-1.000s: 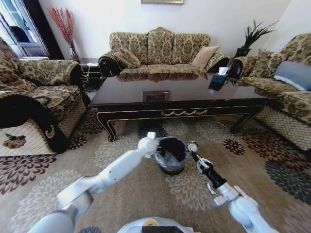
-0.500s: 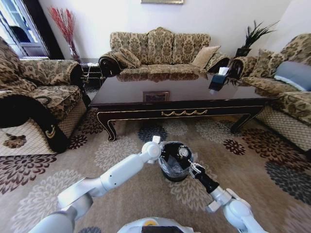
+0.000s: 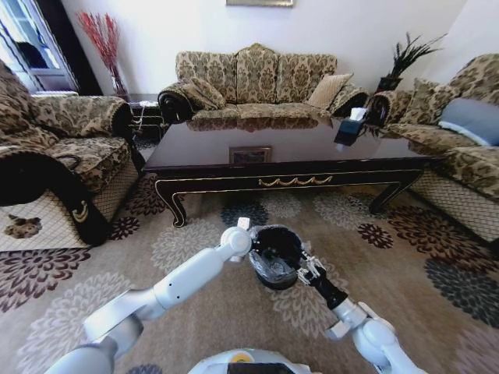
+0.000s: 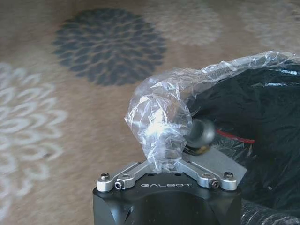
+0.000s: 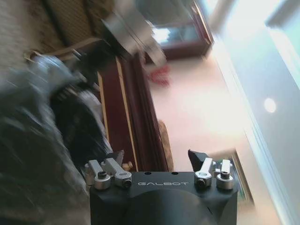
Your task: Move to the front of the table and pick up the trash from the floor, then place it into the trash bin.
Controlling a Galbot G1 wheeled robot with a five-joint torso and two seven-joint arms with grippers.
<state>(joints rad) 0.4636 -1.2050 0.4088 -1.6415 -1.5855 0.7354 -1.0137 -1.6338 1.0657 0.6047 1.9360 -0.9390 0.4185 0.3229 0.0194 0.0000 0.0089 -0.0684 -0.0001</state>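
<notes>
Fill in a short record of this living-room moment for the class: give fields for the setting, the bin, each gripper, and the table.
setting: patterned carpet floor in front of the sofas
trash bin: black, upright on the carpet, clear plastic bag liner folded over its rim
left gripper: at the bin's rim on the robot's left side, the liner bunched over its fingers
right gripper: at the bin's rim on the robot's right side, fingers spread open in the wrist view, nothing between them
table: dark glossy coffee table beyond the bin, a tissue box on it
</notes>
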